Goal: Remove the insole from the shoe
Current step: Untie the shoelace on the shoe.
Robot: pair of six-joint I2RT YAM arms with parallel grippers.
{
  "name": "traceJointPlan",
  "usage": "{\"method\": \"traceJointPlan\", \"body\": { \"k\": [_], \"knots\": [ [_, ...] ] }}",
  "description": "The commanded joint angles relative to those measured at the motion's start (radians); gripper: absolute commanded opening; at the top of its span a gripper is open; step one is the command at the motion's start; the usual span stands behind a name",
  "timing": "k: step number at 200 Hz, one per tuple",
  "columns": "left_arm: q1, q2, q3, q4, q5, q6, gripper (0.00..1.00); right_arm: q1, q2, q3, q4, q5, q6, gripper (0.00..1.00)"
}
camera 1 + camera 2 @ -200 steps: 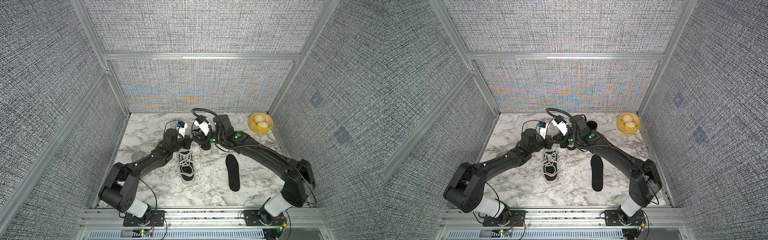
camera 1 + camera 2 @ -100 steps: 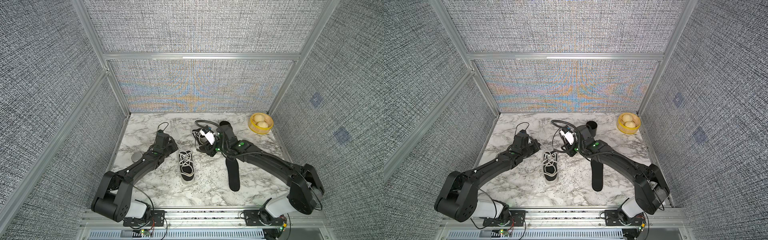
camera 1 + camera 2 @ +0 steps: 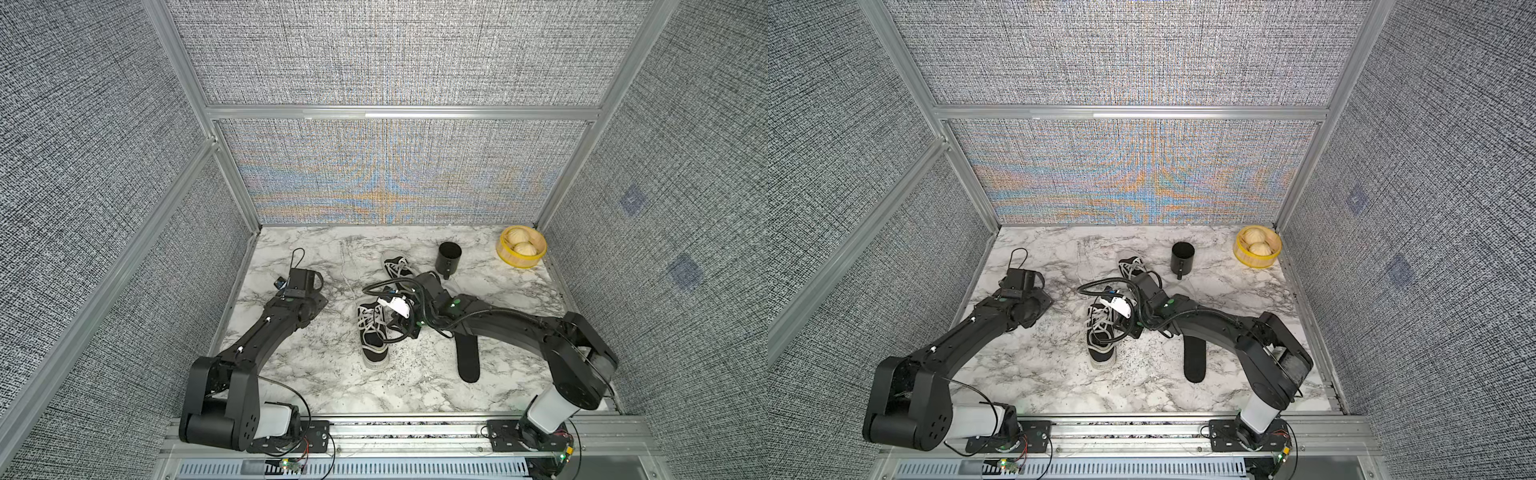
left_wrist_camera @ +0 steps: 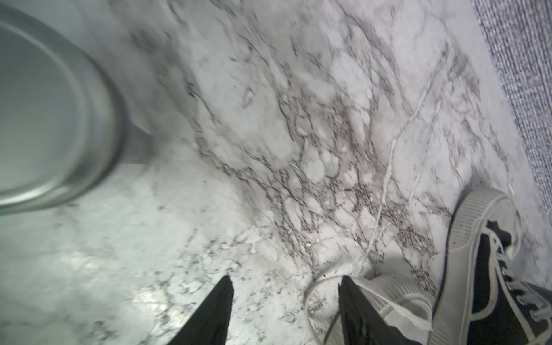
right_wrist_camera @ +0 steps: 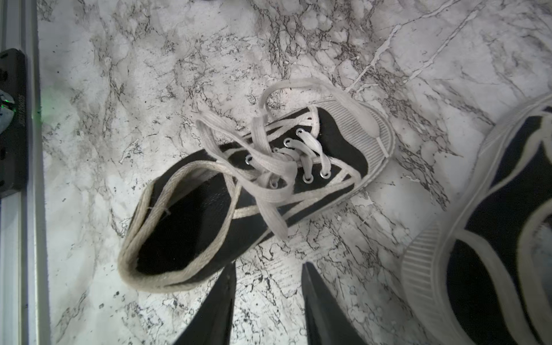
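The left gripper (image 4: 286, 279) has been drawn well away from the shoe (image 3: 372, 332), fingers parted and empty, the right gripper (image 5: 268, 265) is held by its opening, narrowly parted and empty, and the insole (image 3: 468, 357) is laid flat just beside the shoe, lengthwise parallel to it, its toe end not told.

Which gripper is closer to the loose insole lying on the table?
Right. The right gripper hangs between the front shoe and the insole. The left gripper is beyond that shoe, farther off.
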Motion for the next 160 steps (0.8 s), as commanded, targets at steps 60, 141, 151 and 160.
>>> {"method": "traceJointPlan", "body": {
  "k": [60, 141, 151, 160],
  "knots": [
    [0.014, -0.18, -0.053, -0.225, 0.329, 0.218, 0.48, 0.012, 0.092, 0.041, 0.061, -0.041, -0.095, 0.36],
    [-0.096, -0.355, -0.307, -0.097, 0.664, 0.242, 0.53, 0.013, 0.141, 0.071, 0.071, -0.027, -0.108, 0.27],
    [-0.114, -0.35, -0.324, -0.048, 0.687, 0.23, 0.54, 0.013, 0.147, 0.076, 0.072, -0.026, -0.109, 0.23],
    [-0.124, -0.339, -0.33, -0.021, 0.698, 0.22, 0.54, 0.013, 0.151, 0.082, 0.072, -0.024, -0.11, 0.19]
  ]
}}
